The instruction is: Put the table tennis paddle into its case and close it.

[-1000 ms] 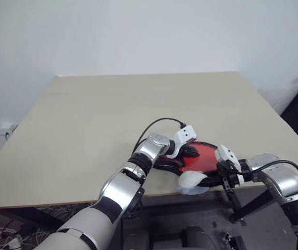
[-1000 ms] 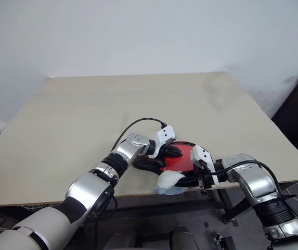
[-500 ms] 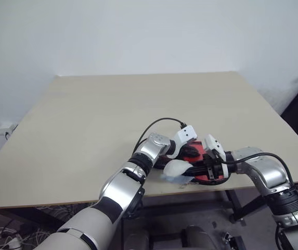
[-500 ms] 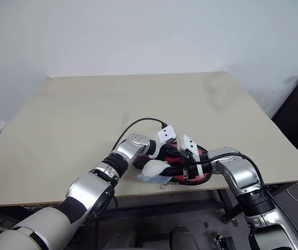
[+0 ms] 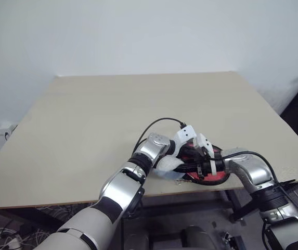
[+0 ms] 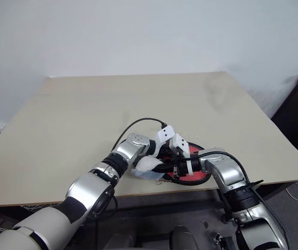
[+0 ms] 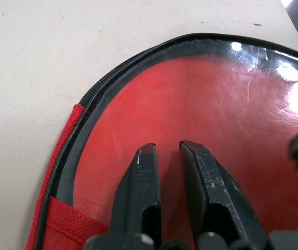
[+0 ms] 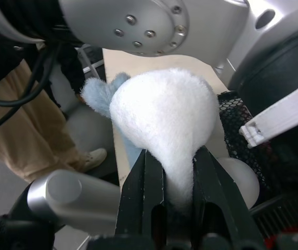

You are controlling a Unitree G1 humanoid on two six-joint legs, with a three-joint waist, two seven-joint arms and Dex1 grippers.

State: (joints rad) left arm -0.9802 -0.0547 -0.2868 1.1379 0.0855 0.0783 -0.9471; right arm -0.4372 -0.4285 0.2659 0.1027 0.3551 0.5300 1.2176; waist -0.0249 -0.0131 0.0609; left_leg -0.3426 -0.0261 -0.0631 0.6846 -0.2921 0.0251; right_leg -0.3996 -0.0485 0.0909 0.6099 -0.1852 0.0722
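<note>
The case (image 7: 201, 104) is lying flat near the near edge of the bench (image 5: 86, 120), a little to the right, with the red paddle (image 7: 242, 135) showing through its clear front. The left pincer (image 7: 167, 151) is resting on this front, its fingers nearly pressed together. The right pincer (image 8: 172, 172) is pinching a white fluffy lump (image 8: 164, 112) just beside the case.

You are looking at a big table (image 5: 102, 114) with a plain, light wood top. It fills the middle of the picture. Most of the top is bare. One thing lies flat on it, the case (image 5: 217, 177), red in front with a black zip edge. It sits low and a little right of the middle, close to the table's near edge.
</note>
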